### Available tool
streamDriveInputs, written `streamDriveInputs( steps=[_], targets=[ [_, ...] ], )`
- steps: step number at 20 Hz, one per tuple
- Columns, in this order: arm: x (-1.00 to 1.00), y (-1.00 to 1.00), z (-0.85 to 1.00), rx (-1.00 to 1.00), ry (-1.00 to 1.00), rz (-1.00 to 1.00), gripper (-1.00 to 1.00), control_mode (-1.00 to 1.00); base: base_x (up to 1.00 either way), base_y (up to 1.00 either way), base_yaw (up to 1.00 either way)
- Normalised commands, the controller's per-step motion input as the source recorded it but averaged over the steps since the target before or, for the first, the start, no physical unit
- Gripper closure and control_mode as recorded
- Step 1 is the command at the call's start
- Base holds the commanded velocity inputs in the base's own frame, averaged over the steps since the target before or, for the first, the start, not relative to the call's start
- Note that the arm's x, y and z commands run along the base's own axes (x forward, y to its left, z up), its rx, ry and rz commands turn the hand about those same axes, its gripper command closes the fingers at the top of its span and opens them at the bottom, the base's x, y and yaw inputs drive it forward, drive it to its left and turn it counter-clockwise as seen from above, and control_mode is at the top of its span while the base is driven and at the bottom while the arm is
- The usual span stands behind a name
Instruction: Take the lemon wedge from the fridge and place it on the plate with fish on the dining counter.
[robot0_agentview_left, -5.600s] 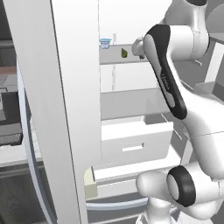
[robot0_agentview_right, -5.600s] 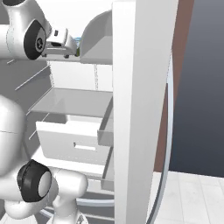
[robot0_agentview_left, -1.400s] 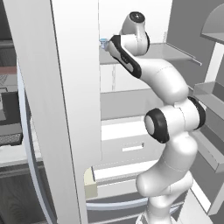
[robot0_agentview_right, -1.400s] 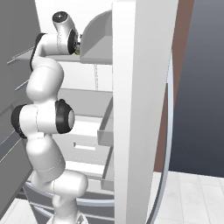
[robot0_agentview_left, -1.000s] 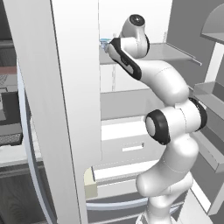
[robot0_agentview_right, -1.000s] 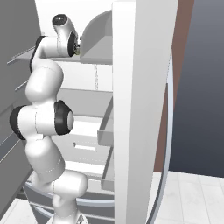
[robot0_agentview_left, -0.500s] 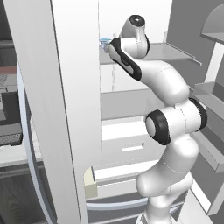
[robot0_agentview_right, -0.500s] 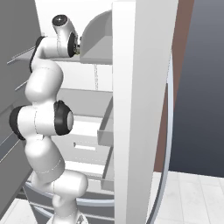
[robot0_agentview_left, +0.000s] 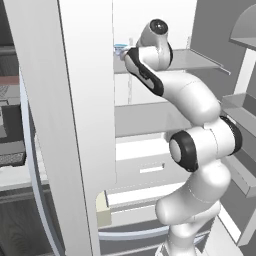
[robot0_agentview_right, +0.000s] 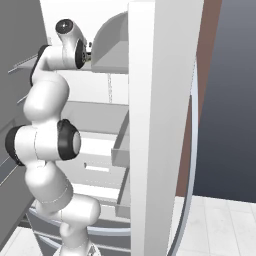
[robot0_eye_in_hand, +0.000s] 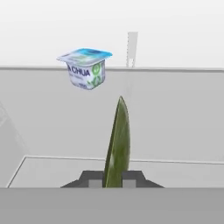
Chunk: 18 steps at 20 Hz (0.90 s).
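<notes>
Your gripper (robot0_eye_in_hand: 112, 180) is pinching the lemon wedge (robot0_eye_in_hand: 118, 142), which stands upright between its fingertips over the fridge (robot0_agentview_left: 150, 107) shelf, near a yogurt cup (robot0_eye_in_hand: 85, 67).

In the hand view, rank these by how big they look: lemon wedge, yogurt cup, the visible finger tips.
1. lemon wedge, tallest, though nearness to the camera inflates it.
2. yogurt cup, wider but shorter, and farther back on the shelf, so its true rank against the wedge is unsure.
3. finger tips, smallest; barely showing.
</notes>
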Motion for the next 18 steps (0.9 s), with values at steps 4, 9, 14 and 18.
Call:
streamDriveInputs(
  steps=[4,9,14,18],
  targets=[
    [-0.19,0.00,0.01,0.00,-0.05,0.00,1.00,-1.00,0.00,0.00,0.00],
    [-0.66,0.09,0.22,-0.01,-0.18,0.00,1.00,-1.00,0.00,0.00,0.00],
    [-0.95,0.24,0.13,-0.01,-0.12,0.00,1.00,-1.00,0.00,0.00,0.00],
    [-1.00,0.24,0.00,0.06,0.00,-0.07,1.00,-1.00,0.00,0.00,0.00]
  ],
)
